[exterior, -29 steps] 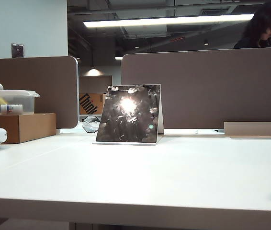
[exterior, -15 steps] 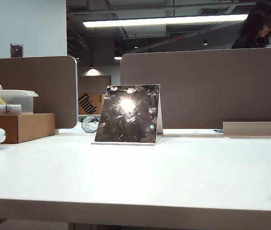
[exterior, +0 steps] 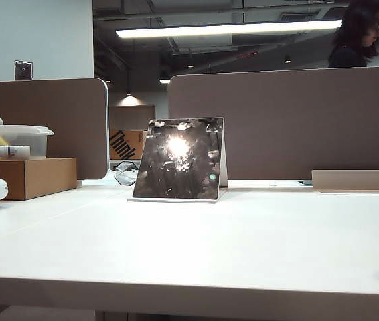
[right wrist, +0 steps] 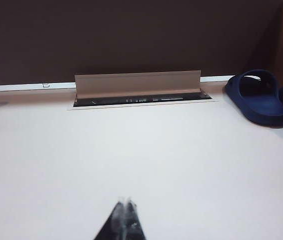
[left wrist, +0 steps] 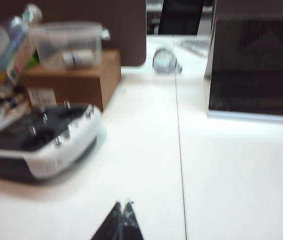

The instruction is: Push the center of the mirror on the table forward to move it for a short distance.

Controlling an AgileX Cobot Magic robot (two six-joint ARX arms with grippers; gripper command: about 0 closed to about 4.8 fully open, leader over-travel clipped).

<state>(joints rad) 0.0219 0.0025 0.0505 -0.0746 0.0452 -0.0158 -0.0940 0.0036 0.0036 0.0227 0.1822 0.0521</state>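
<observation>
the desk (exterior: 256, 247) is a wide plain white top with a thick front edge, bare across its middle. brown partition panels (exterior: 290, 120) close off the far edge. at the far left corner sits a cardboard box (exterior: 32, 176) carrying a clear plastic tub (exterior: 12, 142), with a white-and-black controller (left wrist: 41, 137) lying just in front of the box.

the mirror (exterior: 181, 159) stands near the far edge, roughly mid-width, well apart from the box. it is a square frameless dark panel leaning back on a white wedge stand (exterior: 223, 160) with a thin white base. a bright glare sits just above the panel's centre.

left gripper (left wrist: 121, 220): fingertips pressed together, holding nothing, low over the desk near the front-left, the mirror ahead and off to one side. right gripper (right wrist: 125, 220): fingertips likewise together, holding nothing, over bare desk toward the right side, facing a tan cable flap (right wrist: 137, 84) at the far edge. neither arm shows in the exterior view.

judgement: left arm's approach under way. for a clean push, keep the fingers closed and meet the panel at its centre, low enough not to tip it back. push straight toward the far edge, slow and short, since little room lies behind the stand. off-centre contact would likely pivot the mirror.
</observation>
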